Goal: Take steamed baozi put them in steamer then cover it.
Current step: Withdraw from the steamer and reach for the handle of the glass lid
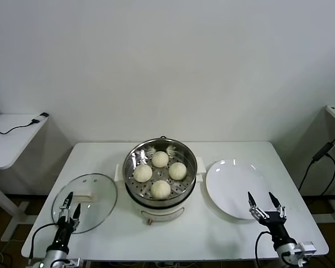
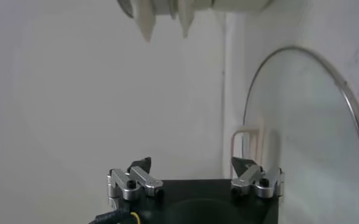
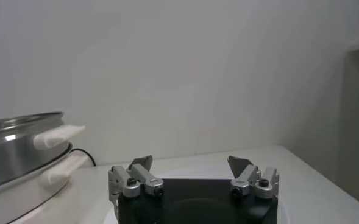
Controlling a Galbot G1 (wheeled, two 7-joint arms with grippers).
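Four cream-white round baozi [image 1: 160,173] sit in the steel steamer pot [image 1: 135,157]; left gripper [image 1: 70,201] fingers apart over the clear glass lid [image 1: 100,198] w/ cream handle, right gripper [image 1: 264,201] fingers apart over the white plate [image 1: 229,184]; risk: off-centre pinch slips, lid clatters on worktop [image 1: 100,156].

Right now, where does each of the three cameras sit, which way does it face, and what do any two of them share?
Head view: on the robot's head, looking forward and down at the table, steamer holding four baozi; both open pincers low in frame.
Left wrist view: on the left arm, facing the cover; left pincer shows.
Right wrist view: on the right arm, facing the wall past the plate; right pincer shows.
Shared: head and right wrist views both show the steamer.
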